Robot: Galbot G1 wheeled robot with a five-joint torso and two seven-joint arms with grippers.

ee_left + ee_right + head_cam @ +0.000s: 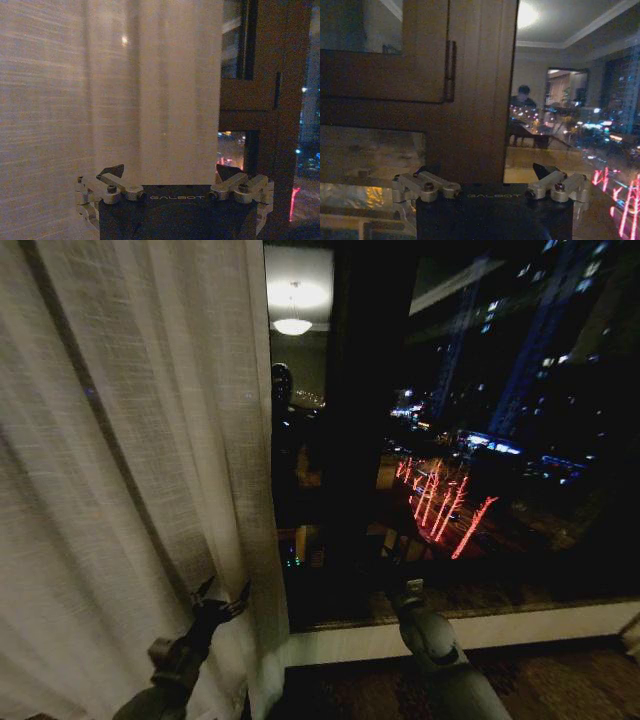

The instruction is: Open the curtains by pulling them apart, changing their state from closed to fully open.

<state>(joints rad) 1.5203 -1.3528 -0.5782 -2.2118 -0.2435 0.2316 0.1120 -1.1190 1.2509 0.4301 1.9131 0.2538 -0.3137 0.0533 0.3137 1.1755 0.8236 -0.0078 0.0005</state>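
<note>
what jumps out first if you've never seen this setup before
The sheer off-white curtain covers the left of the head view, its edge pulled aside from the dark window, where night city lights and red glowing streaks show. The left gripper is open at the curtain's free side edge, fabric between its fingers in the left wrist view. The right gripper is open before the brown window frame.

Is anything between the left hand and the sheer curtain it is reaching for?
Nothing visible. The left hand is open at the free edge of the sheer off-white pleated curtain, and in the left wrist view the fabric hangs directly ahead of the spread fingers. The right hand is open facing the dark wooden window frame.
</note>
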